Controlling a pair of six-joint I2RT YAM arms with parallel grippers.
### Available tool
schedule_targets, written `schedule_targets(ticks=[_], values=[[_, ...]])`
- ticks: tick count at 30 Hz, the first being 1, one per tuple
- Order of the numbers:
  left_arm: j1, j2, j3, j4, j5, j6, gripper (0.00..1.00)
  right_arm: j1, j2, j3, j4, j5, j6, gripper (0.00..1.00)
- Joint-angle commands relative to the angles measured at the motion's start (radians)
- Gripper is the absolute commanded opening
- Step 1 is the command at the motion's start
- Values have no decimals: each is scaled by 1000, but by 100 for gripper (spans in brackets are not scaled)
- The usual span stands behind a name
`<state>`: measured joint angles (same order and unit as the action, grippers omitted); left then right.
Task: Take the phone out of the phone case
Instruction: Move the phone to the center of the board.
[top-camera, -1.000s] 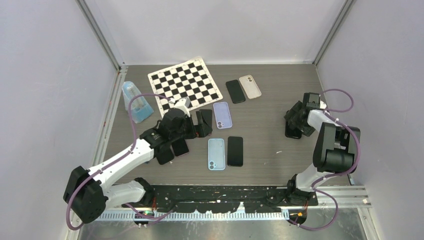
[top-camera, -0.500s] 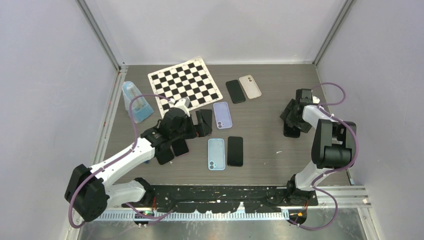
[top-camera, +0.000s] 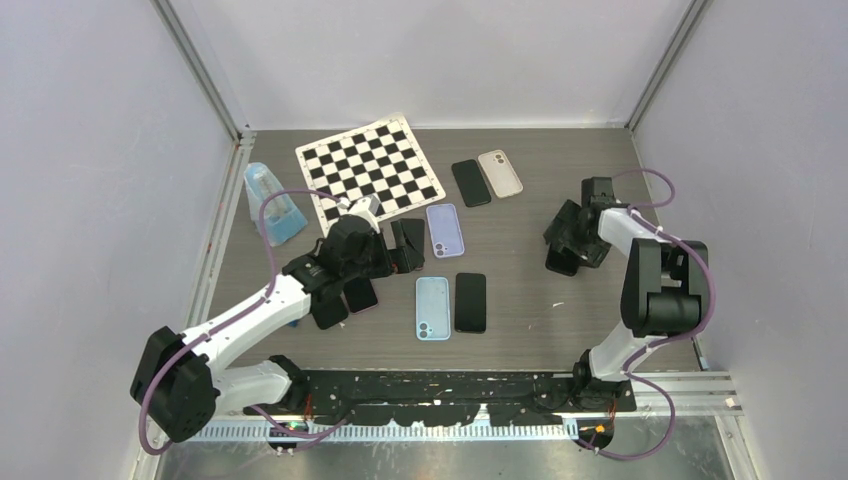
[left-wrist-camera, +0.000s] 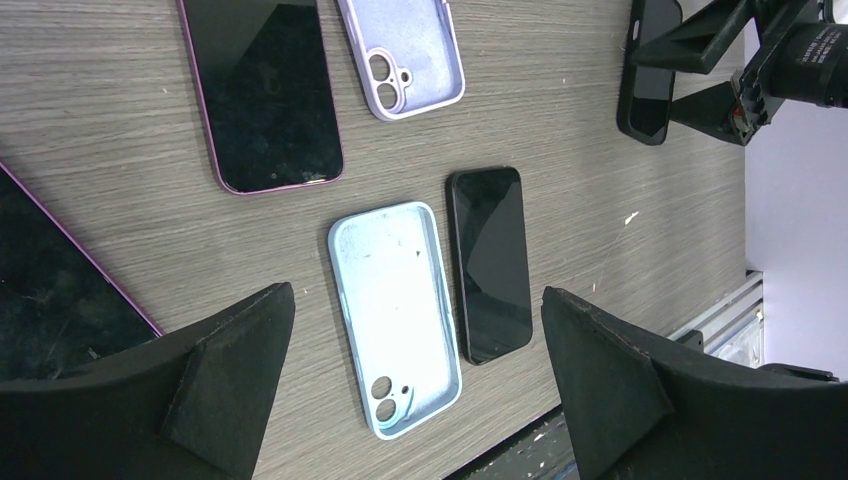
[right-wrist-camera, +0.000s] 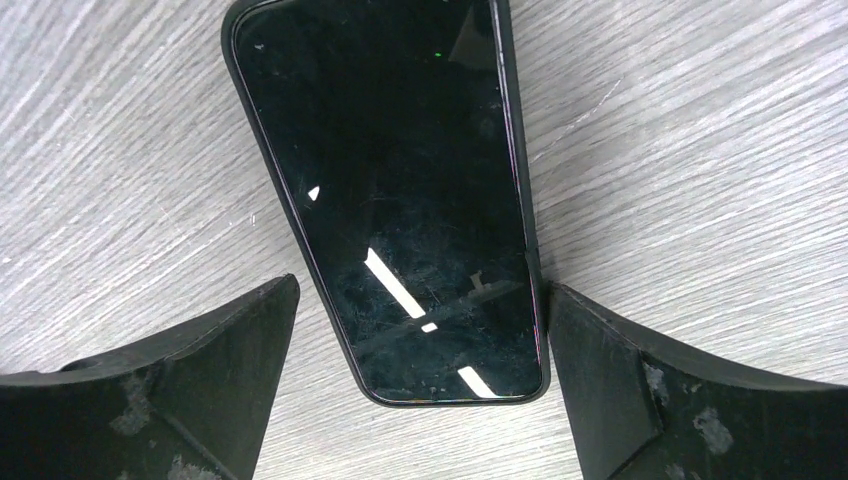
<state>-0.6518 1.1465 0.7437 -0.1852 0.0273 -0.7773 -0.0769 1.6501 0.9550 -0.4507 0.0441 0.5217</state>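
Grey wood-grain table (top-camera: 530, 320), boxed in by pale walls, is carrying a scatter of phones and cases. The black-cased phone (right-wrist-camera: 400, 200) is lying flat and screen up on the right half of the table, well apart from the rest. The right gripper (top-camera: 566, 240) is hanging low over it with its jaws spread wide. In the right wrist view one finger is standing to each side of the phone's near end. A sliver of bare table is showing on one side; on the other I cannot tell whether the finger is touching the rim. Nothing is being grasped. The left gripper (left-wrist-camera: 415, 292) is also hanging released, near the middle of the table, holding nothing. In its wrist view an empty light blue case (left-wrist-camera: 395, 320) is lying below and between its fingers, with a bare black phone (left-wrist-camera: 490, 262) just beside it. A lilac case (left-wrist-camera: 405, 50) is lying farther back, and a dark phone with a purplish rim (left-wrist-camera: 265, 95) is lying near it. At the back of the table a checkerboard (top-camera: 368, 170) is lying flat, with another black phone (top-camera: 471, 182) and a beige case (top-camera: 500, 172) side by side to its right. A blue see-through container (top-camera: 268, 200) is standing at the left edge.
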Motion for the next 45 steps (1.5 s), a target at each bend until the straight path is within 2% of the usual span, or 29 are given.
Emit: schedule_targets(ticks=[1,5,7,9,11,14,19,24,26,28,32,41,43,45], values=[[11,-5,6,17,2,4,97,41,85,41,-52,-18,-42,100],[15,-5,6,17,1,4,97,62,128,64,-69,34,-64,98],[16,-3,6,16,2,4,97,64,133,66,-71,54,-55,91],[16,0,8,16,2,6,97,66,134,70,-74,69,-33,77],[15,2,11,16,1,6,97,74,124,77,-88,88,-4,69],[17,7,15,18,0,6,97,125,85,76,-104,103,20,65],[19,10,16,21,-7,6,97,234,-22,27,-107,41,91,60],[26,11,19,20,-18,4,97,286,-55,-6,-103,10,118,60],[28,13,20,20,-19,6,97,287,-41,-9,-104,29,112,67],[30,11,20,21,-18,16,97,287,-22,-9,-98,60,89,84],[31,-14,4,26,-43,41,100,288,-7,-8,-48,133,51,94],[31,-79,-7,-7,-140,68,100,299,119,48,-37,183,16,93],[31,-83,-9,-13,-150,71,100,300,135,49,-37,184,21,90],[32,-83,-6,-13,-148,76,100,300,145,52,-36,185,37,81]])
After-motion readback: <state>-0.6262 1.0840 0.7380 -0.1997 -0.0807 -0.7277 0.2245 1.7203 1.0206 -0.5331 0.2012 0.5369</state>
